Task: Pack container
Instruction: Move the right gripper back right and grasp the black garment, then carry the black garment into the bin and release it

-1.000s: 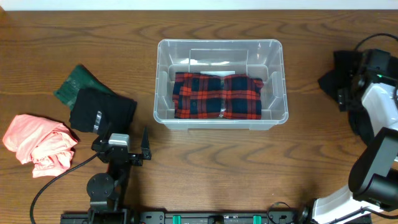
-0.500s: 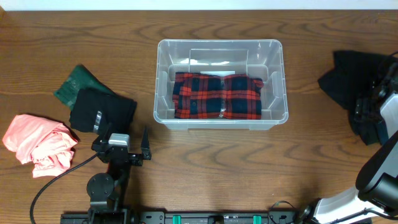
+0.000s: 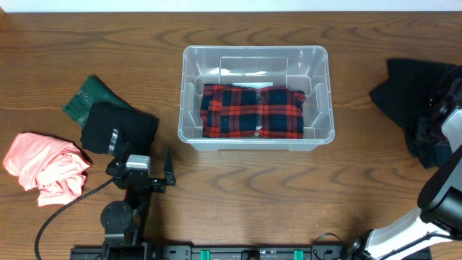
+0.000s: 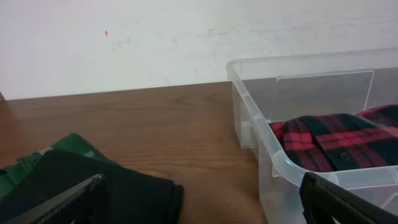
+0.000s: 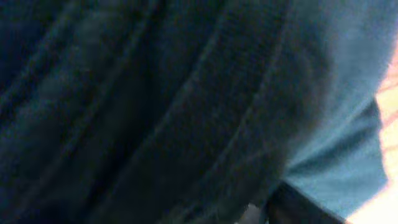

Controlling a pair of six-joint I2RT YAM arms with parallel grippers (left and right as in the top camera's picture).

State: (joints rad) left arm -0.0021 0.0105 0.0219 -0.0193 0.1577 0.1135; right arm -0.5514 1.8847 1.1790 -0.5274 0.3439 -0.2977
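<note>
Container (image 3: pixel 253 49): clear plastic bin, set upright at the middle of the counter (image 3: pixel 216 209), nearer the far edge than the near edge. A folded red-and-navy plaid garment (image 3: pixel 253 110) is seen lying flat on its floor, filling most of the width. A bare strip of floor is left along the far wall.

Left edge of the counter: three garments are noted. A crumpled pink garment (image 3: pixel 47 166) lies nearest the left edge. A black garment (image 3: pixel 118 128) is laid partly over a dark green garment (image 3: pixel 90 97). The pink one is just beside the black one.

Left tool (image 4: pixel 202 183): it is held raised above the counter, between the black garment and the container. Its jaws stand wide apart, gripping nothing. In the left wrist view the container's corner and the plaid garment are seen to one side and the black garment to the other.

Right edge of the counter: a dark garment (image 3: pixel 408 97) is spread in a loose heap. The right tool (image 3: pixel 432 131) is lowered onto its near part. The right wrist view is filled with blurred dark fabric (image 5: pixel 155 106). Whether the right tool is open or closed cannot be told.
</note>
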